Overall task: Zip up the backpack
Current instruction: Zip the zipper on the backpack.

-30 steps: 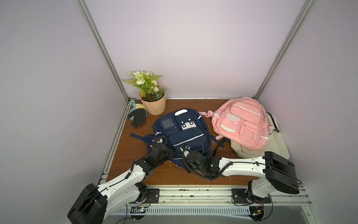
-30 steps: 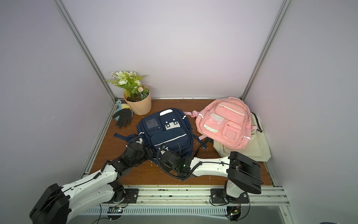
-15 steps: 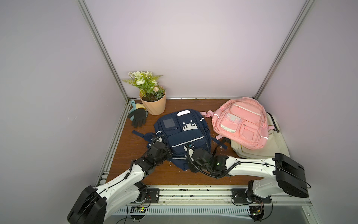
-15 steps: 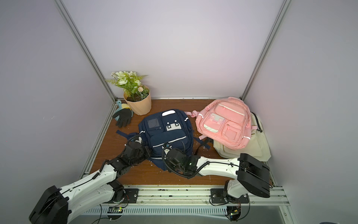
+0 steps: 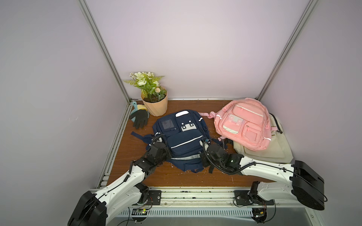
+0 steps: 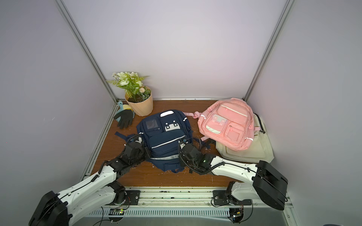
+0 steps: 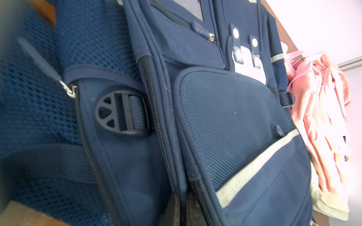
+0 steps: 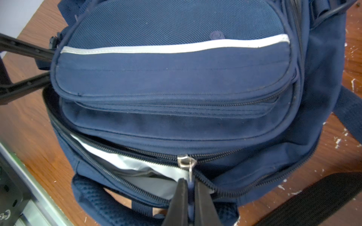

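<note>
A navy backpack (image 5: 182, 137) (image 6: 164, 137) lies flat in the middle of the wooden table. Its main zipper runs along the near edge and gapes to the left of the slider (image 8: 186, 160), showing grey lining (image 8: 137, 172). My right gripper (image 8: 191, 182) (image 5: 202, 157) (image 6: 180, 156) is shut on the zipper pull hanging from that slider. My left gripper (image 7: 182, 197) (image 5: 167, 150) (image 6: 146, 151) is at the backpack's left side. It is shut on a fabric seam beside a side zipper (image 7: 156, 117).
A pink backpack (image 5: 242, 125) lies on a beige bag (image 5: 274, 148) at the right. A flower pot (image 5: 154, 105), a black glove (image 5: 140, 119) and a blue scoop (image 5: 135, 109) sit in the back left corner. Loose straps (image 5: 139, 136) trail left. A metal rail (image 5: 176, 189) borders the front.
My left gripper has closed on the backpack's side seam. My right gripper has shifted to the right along the near edge, still holding the zipper pull.
</note>
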You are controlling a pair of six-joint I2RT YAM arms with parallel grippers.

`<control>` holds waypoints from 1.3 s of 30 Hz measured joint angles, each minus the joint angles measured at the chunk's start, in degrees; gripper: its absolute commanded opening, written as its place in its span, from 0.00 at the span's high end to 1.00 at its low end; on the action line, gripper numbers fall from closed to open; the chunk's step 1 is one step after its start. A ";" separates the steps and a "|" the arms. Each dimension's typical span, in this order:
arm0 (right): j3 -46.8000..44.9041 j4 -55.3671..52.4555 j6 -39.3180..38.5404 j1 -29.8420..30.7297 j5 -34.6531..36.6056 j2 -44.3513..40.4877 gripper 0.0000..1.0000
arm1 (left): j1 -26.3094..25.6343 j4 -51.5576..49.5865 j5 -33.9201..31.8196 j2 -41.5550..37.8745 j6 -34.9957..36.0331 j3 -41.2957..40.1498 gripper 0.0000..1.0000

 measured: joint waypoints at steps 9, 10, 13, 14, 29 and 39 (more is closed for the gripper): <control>3.63 -1.09 -2.29 5.70 3.82 0.76 1.00 | -7.61 -7.45 -9.29 1.27 12.52 9.22 0.38; 4.09 -1.05 -2.38 6.36 4.07 0.79 1.00 | -9.68 -7.30 -10.14 1.11 14.80 10.10 0.37; 4.24 -0.17 -2.36 6.78 4.37 0.68 1.00 | -14.38 -5.46 -11.06 0.61 18.91 11.47 0.35; 4.24 0.24 -2.36 6.88 4.31 0.68 1.00 | -15.61 -4.61 -11.34 0.52 20.26 11.74 0.33; 4.24 1.20 -2.16 7.19 5.44 0.66 1.00 | -21.20 4.68 -7.58 -0.72 31.61 8.68 0.35; 4.24 1.36 -1.95 7.19 5.51 0.02 1.00 | -22.12 13.53 1.03 12.22 43.01 8.59 0.41</control>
